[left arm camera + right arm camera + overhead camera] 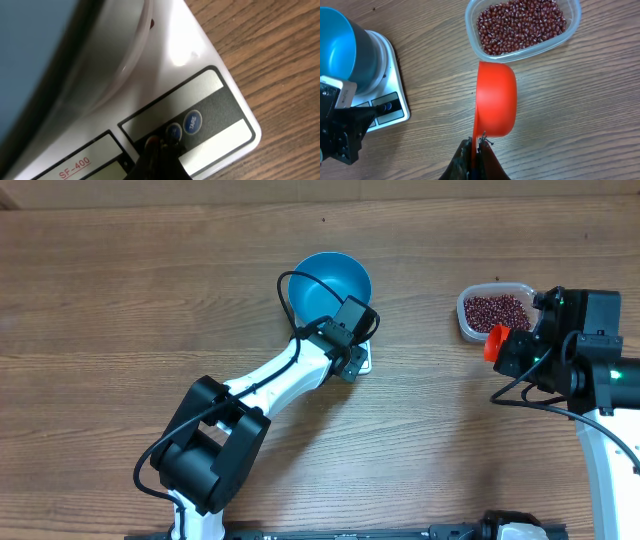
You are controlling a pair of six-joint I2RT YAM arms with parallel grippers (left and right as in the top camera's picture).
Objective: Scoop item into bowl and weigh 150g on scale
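Observation:
The blue bowl (330, 283) stands on the white scale (200, 55), whose button panel (192, 123) shows up close in the left wrist view. My left gripper (161, 144) is shut, its tips down on the panel beside the blue TARE button. Dark red-brown beans (520, 25) fill a clear plastic container (493, 312) at the right. My right gripper (477, 145) is shut on the handle of a red scoop (495, 97), held just short of the container, cup turned on its side. No beans are visible in the bowl.
Wooden tabletop (120, 300) all around. The left arm (260, 385) reaches diagonally from the front edge to the scale. The right arm (590, 370) stands at the right edge, next to the container.

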